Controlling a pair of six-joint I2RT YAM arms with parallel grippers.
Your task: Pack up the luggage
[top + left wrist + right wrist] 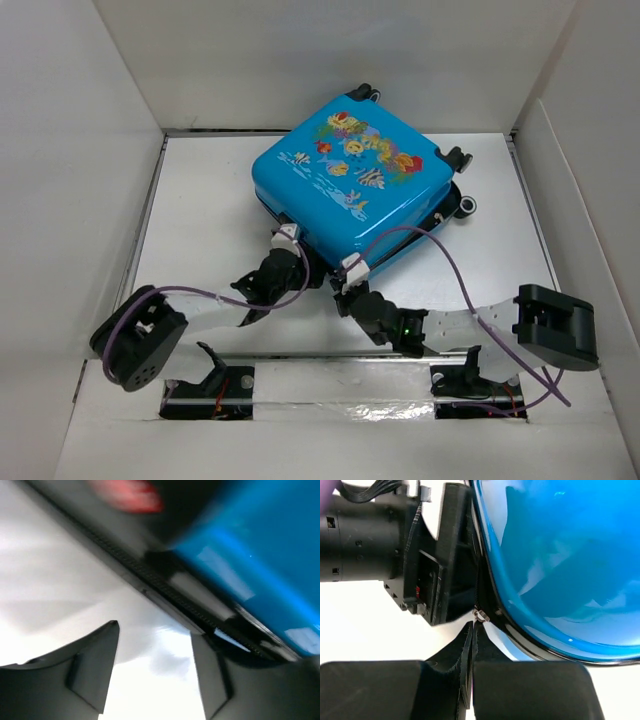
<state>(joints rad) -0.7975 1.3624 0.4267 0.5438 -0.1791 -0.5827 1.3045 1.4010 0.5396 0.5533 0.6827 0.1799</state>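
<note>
Two arms meet at the near edge of the luggage [350, 180], which lies shut and skewed on the white table [200, 210], its wheels [458, 158] toward the far right. From above, the left gripper [288, 238] and right gripper [351, 268] sit side by side against the blue shell. Only the left wrist camera shows its fingers [95, 665] spread, bare table between them, the zipper [165, 582] just ahead and a red blur [127, 495] beyond. The right wrist camera shows its own fingers [465, 650] pressed together, tips at a small metal zipper pull [481, 614]; whether they pinch it cannot be told. The left gripper's black body blocks that view's left side. White walls [80, 150] box in the scene.
</note>
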